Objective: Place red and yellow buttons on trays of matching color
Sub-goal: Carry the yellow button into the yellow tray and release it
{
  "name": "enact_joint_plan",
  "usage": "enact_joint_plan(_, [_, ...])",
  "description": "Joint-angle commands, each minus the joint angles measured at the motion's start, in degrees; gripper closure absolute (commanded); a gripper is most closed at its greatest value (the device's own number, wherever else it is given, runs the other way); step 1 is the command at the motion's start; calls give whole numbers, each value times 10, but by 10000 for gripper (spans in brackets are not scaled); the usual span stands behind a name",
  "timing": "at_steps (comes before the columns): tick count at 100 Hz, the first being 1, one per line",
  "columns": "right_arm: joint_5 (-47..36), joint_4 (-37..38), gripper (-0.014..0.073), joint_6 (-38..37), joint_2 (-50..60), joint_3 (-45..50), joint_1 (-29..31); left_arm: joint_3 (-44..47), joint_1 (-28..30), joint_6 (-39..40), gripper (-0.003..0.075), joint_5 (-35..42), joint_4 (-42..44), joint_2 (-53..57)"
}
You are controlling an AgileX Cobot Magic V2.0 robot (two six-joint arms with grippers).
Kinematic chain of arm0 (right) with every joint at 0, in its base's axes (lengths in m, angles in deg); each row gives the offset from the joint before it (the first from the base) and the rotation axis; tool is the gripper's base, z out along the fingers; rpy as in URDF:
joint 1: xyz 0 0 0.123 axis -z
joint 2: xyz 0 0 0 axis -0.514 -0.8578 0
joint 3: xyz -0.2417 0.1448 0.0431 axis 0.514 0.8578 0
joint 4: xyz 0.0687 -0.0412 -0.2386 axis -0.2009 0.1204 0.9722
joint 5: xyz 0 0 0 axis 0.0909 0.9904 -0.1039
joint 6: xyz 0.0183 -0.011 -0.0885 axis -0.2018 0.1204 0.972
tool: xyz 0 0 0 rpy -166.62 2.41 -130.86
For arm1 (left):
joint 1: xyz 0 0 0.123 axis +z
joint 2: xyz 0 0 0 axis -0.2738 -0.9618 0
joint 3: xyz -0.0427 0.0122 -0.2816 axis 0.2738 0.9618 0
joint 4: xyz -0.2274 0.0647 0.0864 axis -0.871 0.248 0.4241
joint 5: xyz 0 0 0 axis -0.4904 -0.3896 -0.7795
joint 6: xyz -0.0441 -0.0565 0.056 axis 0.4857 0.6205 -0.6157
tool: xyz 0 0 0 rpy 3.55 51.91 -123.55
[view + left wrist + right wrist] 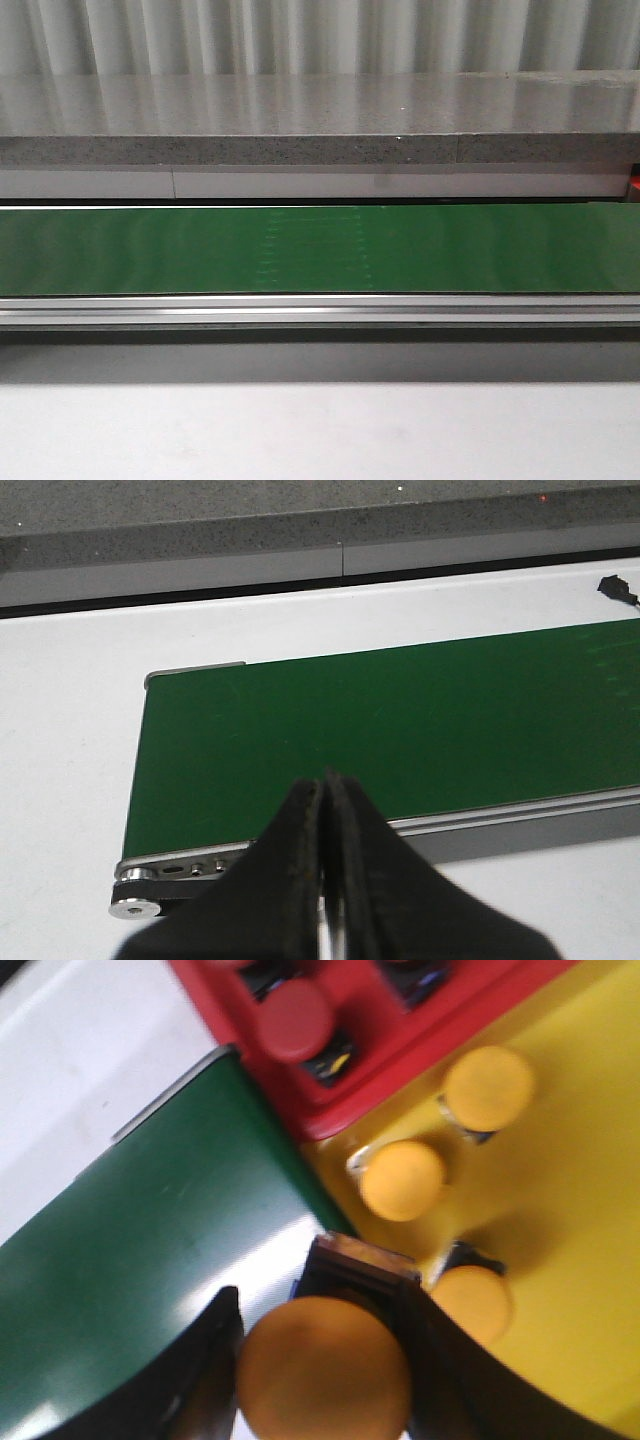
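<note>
In the right wrist view my right gripper [322, 1360] is shut on a yellow button [323, 1368], held over the end of the green belt [150, 1230] beside the yellow tray [585, 1220]. Three yellow buttons [402, 1180] lie on that yellow tray. A red button [294, 1020] sits on the red tray [400, 1050] further on. In the left wrist view my left gripper [325, 780] is shut with nothing in it, hanging over the near edge of the belt [400, 730]. Neither gripper shows in the front view.
The green conveyor belt [320, 250] runs across the front view with a metal rail [320, 310] along its near side. A grey stone ledge [320, 130] stands behind it. White table [60, 740] surrounds the belt's end roller [135, 905]. A small black part [615, 586] lies far off.
</note>
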Motion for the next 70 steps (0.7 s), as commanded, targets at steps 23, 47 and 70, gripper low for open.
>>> enact_joint_plan(23, [-64,3,475,-2,33,54,135,-14,-5,5,740,40,-8,-2])
enact_joint_plan(47, [-154,6,475,-2,11,119,138,-14,-5,5,740,40,-8,-2])
enact_joint_plan(70, [-177,-5,475,-2,-41,121,137,-14,-5,5,740,40,-8,-2])
